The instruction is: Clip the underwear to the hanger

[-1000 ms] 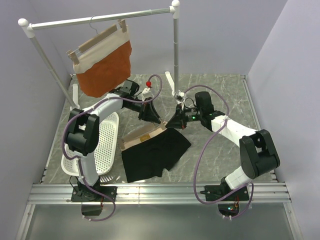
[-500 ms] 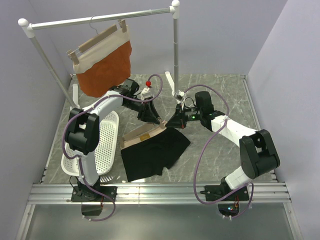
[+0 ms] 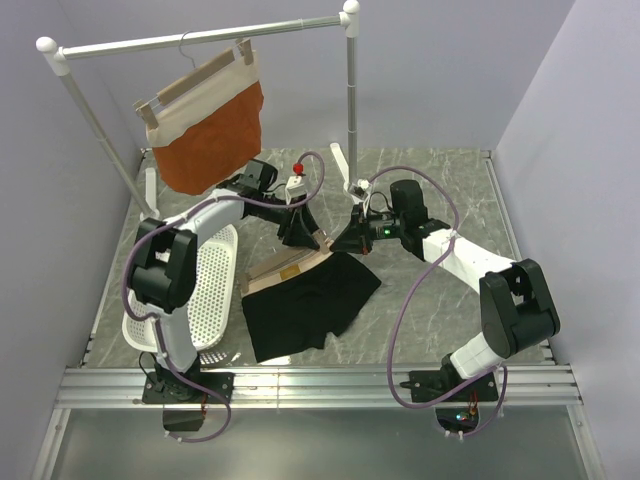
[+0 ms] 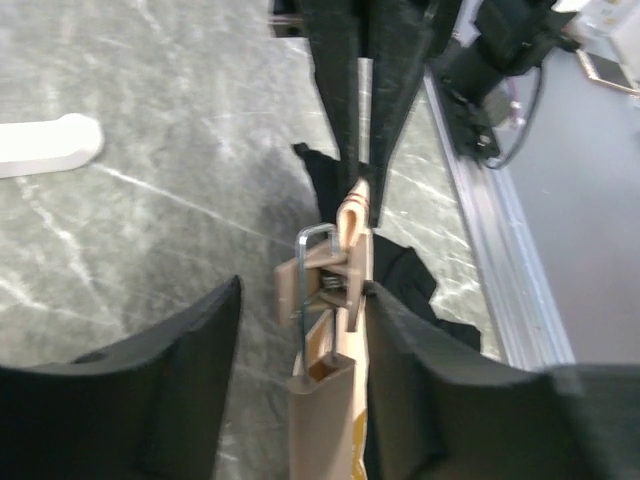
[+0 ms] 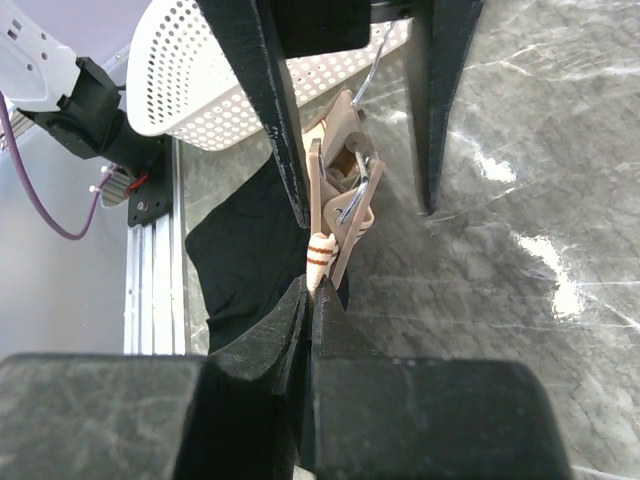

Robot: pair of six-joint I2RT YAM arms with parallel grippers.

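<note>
Grey marble table point(image 3: 440, 200), purple walls around it. A white clothes rack point(image 3: 200, 38) stands at the back. A rust-orange garment point(image 3: 215, 135) hangs from it on its own wooden hanger.

White perforated basket point(image 3: 205, 290) at the left, beside the left arm.

The underwear point(image 3: 305, 305) lies partly on the table, its waistband held up at the right end, just right of the basket, between the two arms. Its tan waistband is at the far-left edge and its black legs point toward the near edge.

The hanger point(image 3: 285, 265) lies along that waistband, with its right end raised where the two grippers meet. Its thin wire hook shows in the right wrist view, near the basket.

Left gripper point(image 4: 305, 290) — fingers point(image 4: 180, 380) spread apart, straddling the bar and the wooden clip point(image 4: 335, 275) with its metal spring. The right-hand finger sits just beside the clip. The other stands clear of it.

Right gripper point(image 5: 308, 285) — fingers drawn together, pinching the end of the underwear's waistband. The left wrist view shows the same pinch from the other side, with a fold of the waistband between the fingers. I cannot tell whether any fabric sits in the clip.
</note>
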